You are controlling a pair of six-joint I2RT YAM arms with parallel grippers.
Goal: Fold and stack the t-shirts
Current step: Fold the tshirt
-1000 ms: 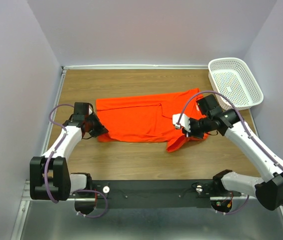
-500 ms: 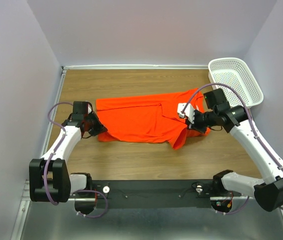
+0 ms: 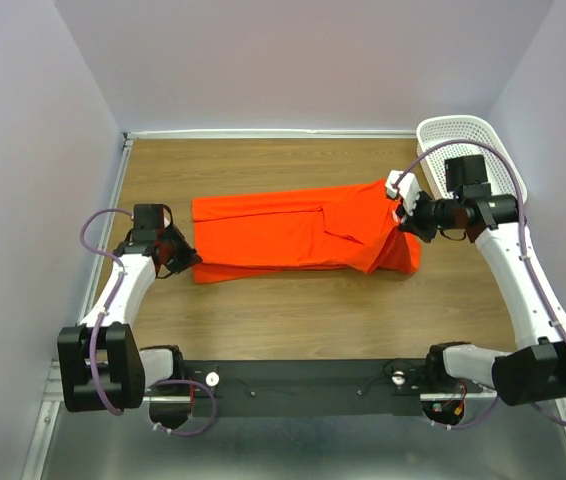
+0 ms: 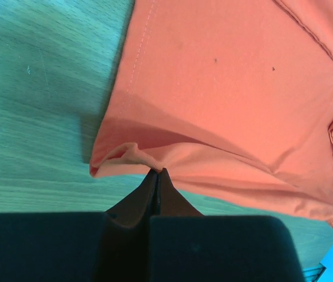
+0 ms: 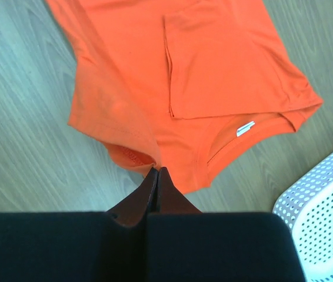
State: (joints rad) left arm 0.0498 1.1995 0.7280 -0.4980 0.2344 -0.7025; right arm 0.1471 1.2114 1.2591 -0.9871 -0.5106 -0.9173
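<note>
Right pincer [image 5: 157,171], lifted rightward, tight on t-shirt [image 5: 213,64]

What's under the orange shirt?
The bright orange-red cloth t-shirt lies on the brown wooden table. Along its near edge a folded layer of the same shirt shows underneath. Anything else beneath is covered by the cloth.

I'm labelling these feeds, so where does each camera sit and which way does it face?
Top external: overhead behind the bases, facing down; left arm and right arm show.
Left wrist: along the left end effector, at t-shirt edge.
Right wrist: along the right end effector, at t-shirt collar and basket.
Shared: t-shirt in all; basket in two.
</note>
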